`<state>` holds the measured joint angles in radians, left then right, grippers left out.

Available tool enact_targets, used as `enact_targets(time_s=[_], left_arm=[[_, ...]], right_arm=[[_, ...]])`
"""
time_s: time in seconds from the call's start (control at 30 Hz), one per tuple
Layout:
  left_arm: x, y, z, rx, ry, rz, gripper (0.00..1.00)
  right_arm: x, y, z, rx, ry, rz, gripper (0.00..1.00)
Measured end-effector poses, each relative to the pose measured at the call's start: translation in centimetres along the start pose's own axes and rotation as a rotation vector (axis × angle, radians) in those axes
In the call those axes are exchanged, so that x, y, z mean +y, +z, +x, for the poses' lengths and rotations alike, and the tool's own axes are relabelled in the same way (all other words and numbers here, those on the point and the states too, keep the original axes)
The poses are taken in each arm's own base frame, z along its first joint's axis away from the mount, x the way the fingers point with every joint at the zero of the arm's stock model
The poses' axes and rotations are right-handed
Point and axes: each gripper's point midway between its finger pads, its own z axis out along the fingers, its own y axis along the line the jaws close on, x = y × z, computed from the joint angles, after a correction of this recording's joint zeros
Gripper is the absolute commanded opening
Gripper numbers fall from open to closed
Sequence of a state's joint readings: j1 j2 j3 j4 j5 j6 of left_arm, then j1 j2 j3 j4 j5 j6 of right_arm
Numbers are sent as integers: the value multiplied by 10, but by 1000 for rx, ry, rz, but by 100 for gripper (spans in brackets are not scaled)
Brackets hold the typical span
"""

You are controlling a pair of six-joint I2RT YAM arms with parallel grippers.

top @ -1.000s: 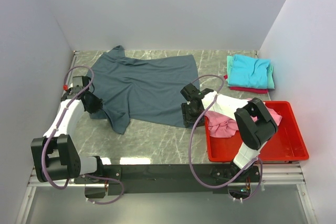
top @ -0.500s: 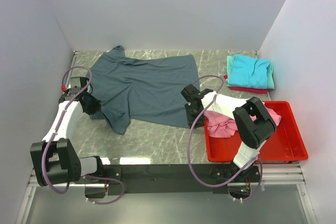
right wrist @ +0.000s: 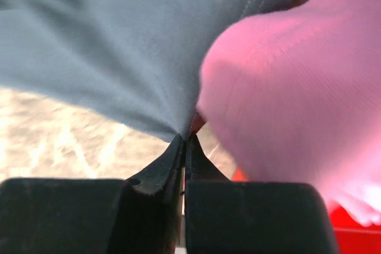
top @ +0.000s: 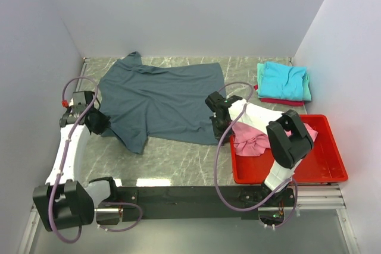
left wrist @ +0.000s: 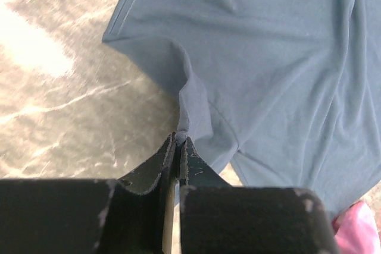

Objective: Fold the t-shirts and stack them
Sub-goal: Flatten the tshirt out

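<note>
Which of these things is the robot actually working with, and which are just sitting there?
In the job: blue-grey t-shirt, pink t-shirt, folded stack of t-shirts.
Just lying about: red bin, marble table.

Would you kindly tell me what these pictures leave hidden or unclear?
Top view: right gripper, tips on the grey shirt hidden under its own wrist.
Top view: stack, lower shirts covered by the turquoise shirt.
Right wrist view: pink shirt, blurred and cut off by the edge.
</note>
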<state>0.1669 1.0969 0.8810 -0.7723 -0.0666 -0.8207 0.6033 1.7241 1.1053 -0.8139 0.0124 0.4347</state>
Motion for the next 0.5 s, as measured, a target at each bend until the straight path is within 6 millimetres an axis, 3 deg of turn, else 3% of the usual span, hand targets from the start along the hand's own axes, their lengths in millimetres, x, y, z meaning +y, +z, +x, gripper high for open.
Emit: enact_targets(time_s=[0.23, 0.5], left_arm=[[11, -27, 9, -3, -14, 4, 1], [33, -58, 26, 1, -65, -18, 0]], right_arm=[[11, -48, -15, -70, -29, -53, 0], [12, -64, 15, -30, -78, -60, 0]])
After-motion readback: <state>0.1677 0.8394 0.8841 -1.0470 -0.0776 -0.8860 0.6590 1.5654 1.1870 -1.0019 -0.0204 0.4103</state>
